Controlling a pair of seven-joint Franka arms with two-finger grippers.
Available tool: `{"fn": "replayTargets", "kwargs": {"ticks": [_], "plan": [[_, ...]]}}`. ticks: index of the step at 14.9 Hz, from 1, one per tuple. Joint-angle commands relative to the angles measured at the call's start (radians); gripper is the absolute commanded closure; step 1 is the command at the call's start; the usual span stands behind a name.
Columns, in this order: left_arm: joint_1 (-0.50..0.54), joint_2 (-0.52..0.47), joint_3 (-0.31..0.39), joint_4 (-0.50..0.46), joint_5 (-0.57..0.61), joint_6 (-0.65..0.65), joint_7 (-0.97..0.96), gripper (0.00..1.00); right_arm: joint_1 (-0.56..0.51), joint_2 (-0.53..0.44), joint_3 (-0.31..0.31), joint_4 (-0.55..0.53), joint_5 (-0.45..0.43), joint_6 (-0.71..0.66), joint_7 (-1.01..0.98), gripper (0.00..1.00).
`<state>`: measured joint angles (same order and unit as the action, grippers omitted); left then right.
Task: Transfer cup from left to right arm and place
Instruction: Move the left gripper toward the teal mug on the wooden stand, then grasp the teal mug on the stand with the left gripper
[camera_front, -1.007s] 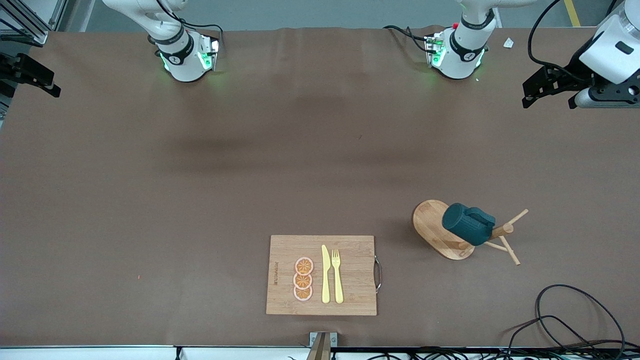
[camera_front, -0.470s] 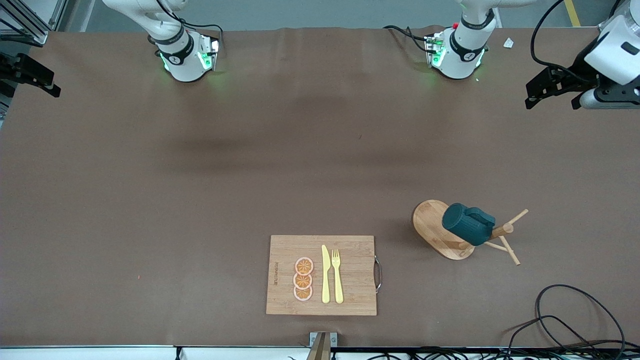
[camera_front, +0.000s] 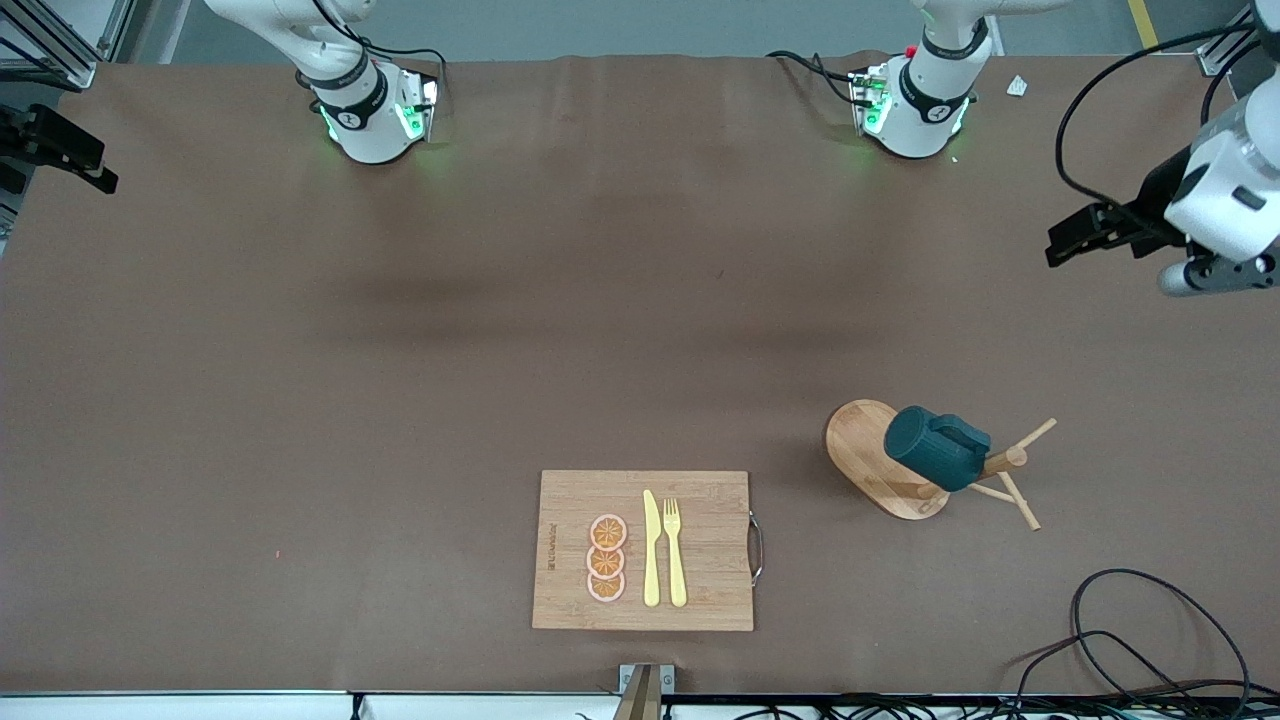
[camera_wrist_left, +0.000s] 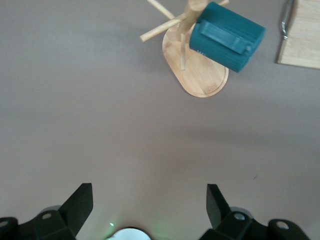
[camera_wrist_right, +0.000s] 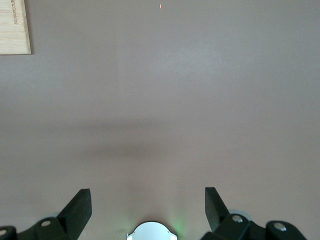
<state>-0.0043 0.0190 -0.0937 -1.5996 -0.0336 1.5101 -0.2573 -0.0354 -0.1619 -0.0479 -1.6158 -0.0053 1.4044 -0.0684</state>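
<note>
Both hands are hanging wide open and empty: the left gripper (camera_wrist_left: 145, 207) is hovering over bare bench at the left arm's end, while the right gripper (camera_wrist_right: 147, 206) is waiting over bare bench at the right arm's end. The cup (camera_front: 936, 448) is hanging tilted on a peg of the wooden rack (camera_front: 880, 458), near the bench's front edge toward the left arm's end. Pulling it sideways rather than along the peg is, I'd guess, risking a snagged handle and a toppled rack.

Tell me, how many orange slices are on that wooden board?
3. The orange slices sit in a row on the cutting board, beside the yellow knife: one farthest from the front camera, one in the middle, one nearest.
</note>
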Motion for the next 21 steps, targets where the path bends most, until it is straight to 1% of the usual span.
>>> {"fn": "replayTargets", "kwargs": {"ticks": [1, 3, 6, 8, 10, 12, 15, 21], "plan": [[-0.002, 0.051, -0.006, 0.030, -0.050, 0.034, -0.174, 0.00, -0.014, -0.010, 0.005, -0.001, 0.005, -0.008, -0.008, 0.00], [0.003, 0.076, -0.006, 0.021, -0.124, 0.085, -0.317, 0.00, -0.012, -0.008, 0.005, -0.003, 0.008, 0.002, -0.010, 0.00], [0.015, 0.076, -0.006, -0.071, -0.190, 0.226, -0.478, 0.00, -0.012, -0.008, 0.005, -0.006, 0.008, 0.013, -0.010, 0.00], [0.023, 0.076, -0.006, -0.137, -0.291, 0.344, -0.598, 0.00, -0.014, -0.008, 0.005, -0.007, 0.008, 0.022, -0.010, 0.00], [0.015, 0.088, -0.007, -0.187, -0.319, 0.430, -0.683, 0.00, -0.015, -0.010, 0.003, -0.016, 0.008, 0.015, -0.010, 0.00], [0.017, 0.111, -0.011, -0.207, -0.336, 0.482, -0.711, 0.00, -0.014, -0.010, 0.003, -0.021, 0.008, 0.010, -0.010, 0.00], [0.023, 0.145, -0.009, -0.207, -0.440, 0.530, -0.717, 0.00, -0.014, -0.010, 0.003, -0.022, 0.008, 0.010, -0.010, 0.00], [0.021, 0.229, -0.011, -0.207, -0.475, 0.651, -0.718, 0.00, -0.014, -0.010, 0.003, -0.024, 0.008, 0.010, -0.010, 0.00]]}}
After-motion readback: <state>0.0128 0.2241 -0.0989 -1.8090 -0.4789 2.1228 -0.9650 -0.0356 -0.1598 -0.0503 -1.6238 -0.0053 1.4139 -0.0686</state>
